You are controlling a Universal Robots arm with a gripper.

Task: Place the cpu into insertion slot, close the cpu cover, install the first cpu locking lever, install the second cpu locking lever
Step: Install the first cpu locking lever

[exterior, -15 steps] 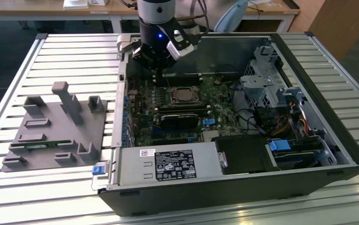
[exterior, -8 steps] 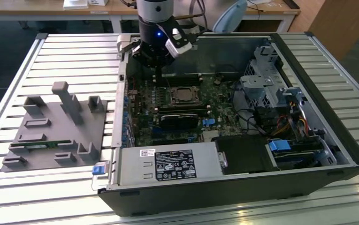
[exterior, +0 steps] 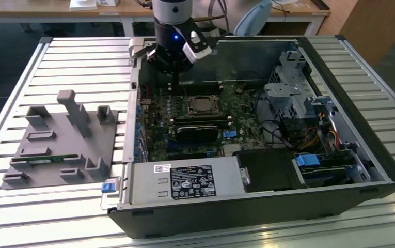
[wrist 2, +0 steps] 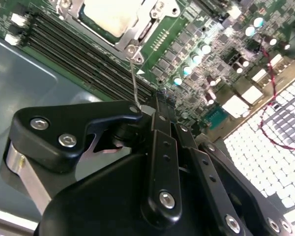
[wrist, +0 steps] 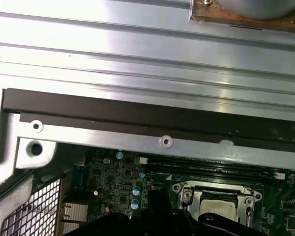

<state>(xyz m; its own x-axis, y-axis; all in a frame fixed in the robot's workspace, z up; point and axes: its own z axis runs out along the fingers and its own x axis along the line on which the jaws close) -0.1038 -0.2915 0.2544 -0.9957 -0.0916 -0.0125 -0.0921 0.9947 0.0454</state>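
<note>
A: Where is the tool [exterior: 177, 77] right now?

B: In the exterior view it hangs inside the open case [exterior: 362, 155], over the board [exterior: 157, 135] near the case's far wall, just beyond the slot [exterior: 201, 105].

A: Spread or pinched?

B: In the second wrist view the fingers [wrist 2: 160, 123] look pressed together at the tips, where a thin wire lever [wrist 2: 133, 78] rising from the socket corner meets them. I'd judge they are pinching that lever, though the contact point is small.

A: And the cpu?

B: It already sits in the slot. The second wrist view shows its pale metal top [wrist 2: 110, 14] inside the frame, and the first wrist view shows the same.

A: Is the cover down?

B: The cover [wrist: 214, 189] appears to lie flat around the cpu in both wrist views, so steps 1 and 2 look done.

A: What remains?

B: The levers. I'd say 1 lever is being worked now; whether it is the first or second, I cannot tell, nor whether the other is latched.

A: Anything else nearby?

B: A grey fixture [exterior: 63, 139] on the slatted table [exterior: 18, 201], well apart from the case.
</note>
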